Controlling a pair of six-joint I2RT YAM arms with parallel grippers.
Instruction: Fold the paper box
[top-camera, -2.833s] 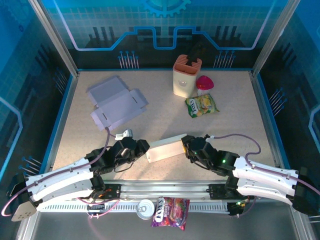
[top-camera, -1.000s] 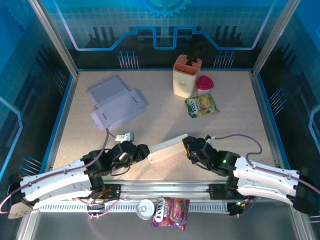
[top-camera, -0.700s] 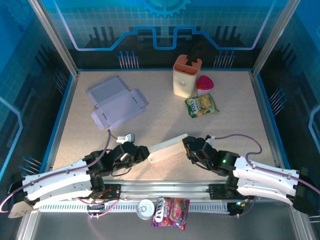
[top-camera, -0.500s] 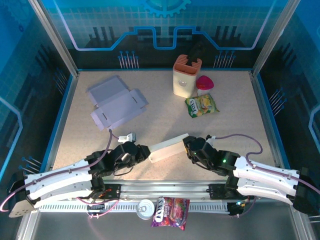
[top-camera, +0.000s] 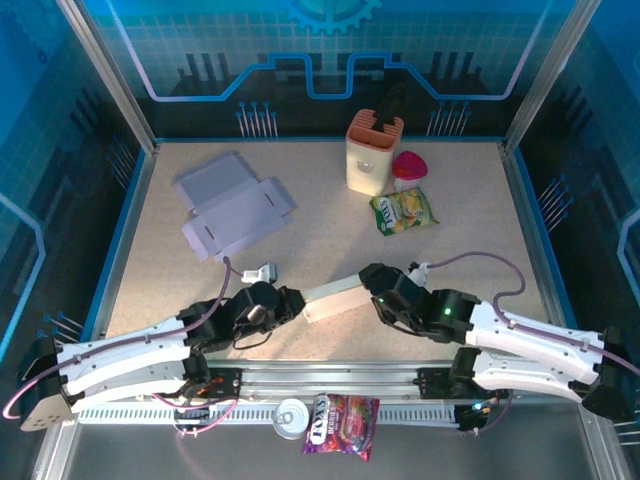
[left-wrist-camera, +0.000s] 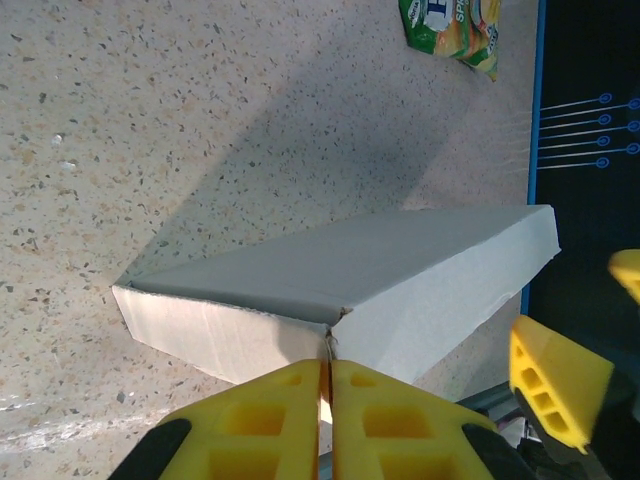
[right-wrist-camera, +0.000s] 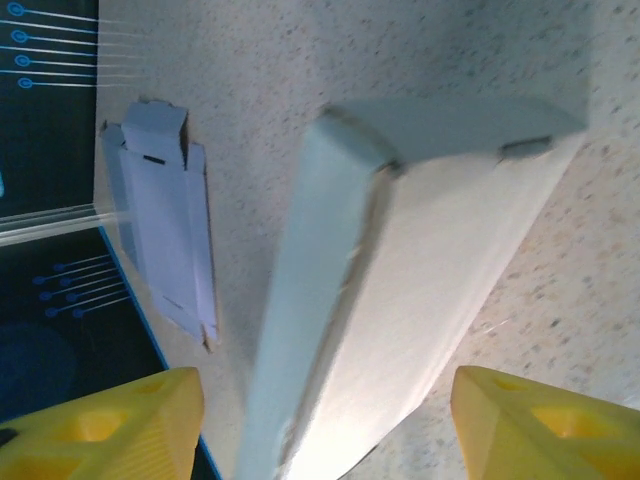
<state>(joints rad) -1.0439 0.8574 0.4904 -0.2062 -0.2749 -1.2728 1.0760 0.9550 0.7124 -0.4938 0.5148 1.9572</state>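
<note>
Paper box (top-camera: 335, 297): a folded, closed white box is seen held above the table (top-camera: 470, 250) near the middle of the near edge, angled, with one end at each gripper.
Left gripper (top-camera: 292, 303): closed; in the left wrist view (left-wrist-camera: 325, 395) the yellow fingers (left-wrist-camera: 260, 420) are pressed together at the box's (left-wrist-camera: 380, 270) near end, where a thin edge of card appears to be pinched.
Right gripper (top-camera: 372, 285): open; in the right wrist view (right-wrist-camera: 330, 400) the fingers (right-wrist-camera: 130, 415) are spread wide, with the box's (right-wrist-camera: 400, 250) other end between them and apart from both.
Flat box blank (top-camera: 232, 205): an unfolded sheet is laid toward the far left corner, well apart from the box.
Holder (top-camera: 374, 152): a cream and orange container is stood upright at the far edge, right of centre.
Red item (top-camera: 408, 167): set just beside the holder, on its right.
Green packet (top-camera: 404, 211): laid flat just nearer than the red item.
</note>
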